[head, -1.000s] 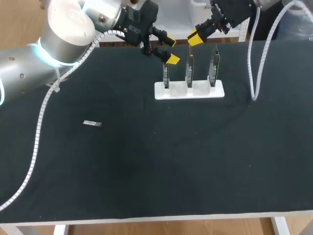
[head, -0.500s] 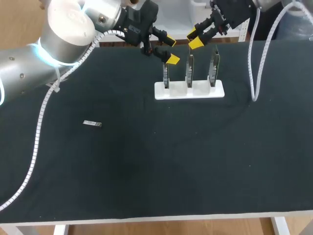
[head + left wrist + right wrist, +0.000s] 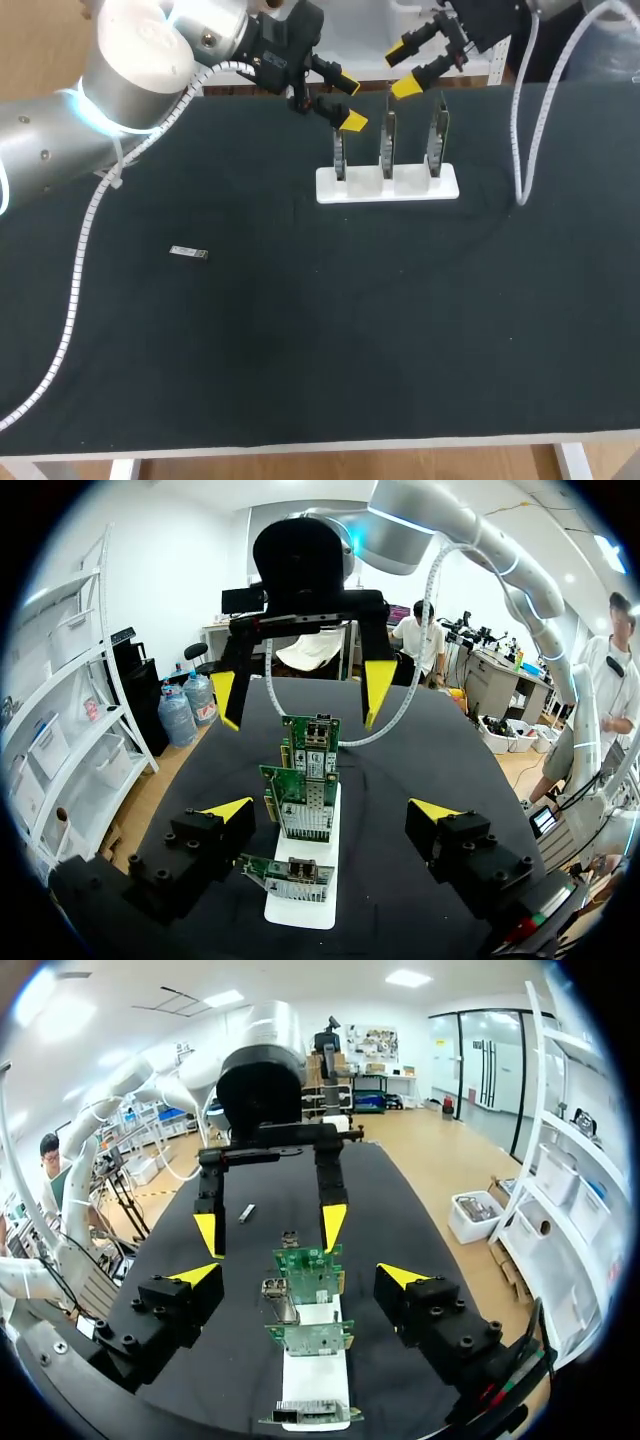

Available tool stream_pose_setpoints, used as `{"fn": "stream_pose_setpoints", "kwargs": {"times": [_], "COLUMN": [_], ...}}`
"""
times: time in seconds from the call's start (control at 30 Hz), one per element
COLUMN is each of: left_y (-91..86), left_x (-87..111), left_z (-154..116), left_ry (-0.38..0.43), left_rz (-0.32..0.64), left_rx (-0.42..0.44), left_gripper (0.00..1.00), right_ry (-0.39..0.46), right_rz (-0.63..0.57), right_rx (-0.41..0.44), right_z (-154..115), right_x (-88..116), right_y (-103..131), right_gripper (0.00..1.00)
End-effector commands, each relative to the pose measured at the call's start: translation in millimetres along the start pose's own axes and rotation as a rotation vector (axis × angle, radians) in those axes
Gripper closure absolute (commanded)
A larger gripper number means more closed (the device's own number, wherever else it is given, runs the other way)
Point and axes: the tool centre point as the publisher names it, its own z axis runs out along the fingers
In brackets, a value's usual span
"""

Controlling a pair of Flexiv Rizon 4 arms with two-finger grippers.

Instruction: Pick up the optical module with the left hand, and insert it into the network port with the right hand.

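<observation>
Left gripper (image 3: 348, 100) first: its yellow-tipped fingers stood spread wide with nothing between them, up in the upper middle of the head view, right over the left end of the card holder. The right gripper (image 3: 405, 68) sat at the top edge, just right of centre, fingers equally far apart and gripping nothing, behind the middle board.

From the left wrist camera, the two grippers faced each other along the row of three upright green circuit boards (image 3: 300, 802), the nearest board lying between the left gripper's open fingers without touching them. Each board carried a silvery metal network port (image 3: 303, 870) on its edge. The boards stood in a flat white rectangular holder (image 3: 387, 185), upper centre of the head view.

And the small silver optical module (image 3: 188, 253)? It lay flat on the black cloth-covered table (image 3: 300, 350), at the left of the head view about halfway down, well apart from the holder and from both grippers.
</observation>
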Motion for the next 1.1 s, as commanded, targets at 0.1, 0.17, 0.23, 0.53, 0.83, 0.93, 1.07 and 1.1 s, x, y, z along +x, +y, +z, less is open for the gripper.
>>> {"fn": "stream_pose_setpoints", "kwargs": {"times": [0.1,0.17,0.23,0.53,0.83,0.93,1.07,1.1], "left_y": [1.1,1.1,1.1,1.1,1.1,1.1,1.1,1.1], "left_x": [-0.7,-0.7,-0.7,-0.7,-0.7,-0.7,-0.7,-0.7], "left_z": [0.3,0.3,0.3,0.3,0.3,0.3,0.3,0.3], "left_ry": [0.004,0.004,0.004,0.004,0.004,0.004,0.004,0.004], "left_rz": [-0.001,-0.001,-0.001,-0.001,-0.001,-0.001,-0.001,-0.001], "left_rx": [0.002,0.002,0.002,0.002,0.002,0.002,0.002,0.002], "left_gripper": [0.0,0.0,0.0,0.0,0.0,0.0,0.0,0.0], "right_ry": [-0.023,-0.023,-0.024,-0.031,-0.046,-0.045,-0.043,-0.043], "right_rz": [0.007,0.008,0.01,0.012,0.008,0.008,0.005,0.004], "right_rx": [0.021,0.023,0.027,0.048,0.062,0.066,0.068,0.067], "right_z": [-11.8,-13.9,-15.4,-19.1,-20.4,-20.5,-20.4,-19.9], "right_x": [4.5,5.9,7.2,9.0,9.4,9.3,9.4,8.8], "right_y": [12.9,15.6,17.8,25.5,29.1,29.4,29.1,28.7], "right_gripper": [0.0,0.0,0.0,0.0,1.0,1.0,1.0,1.0]}}
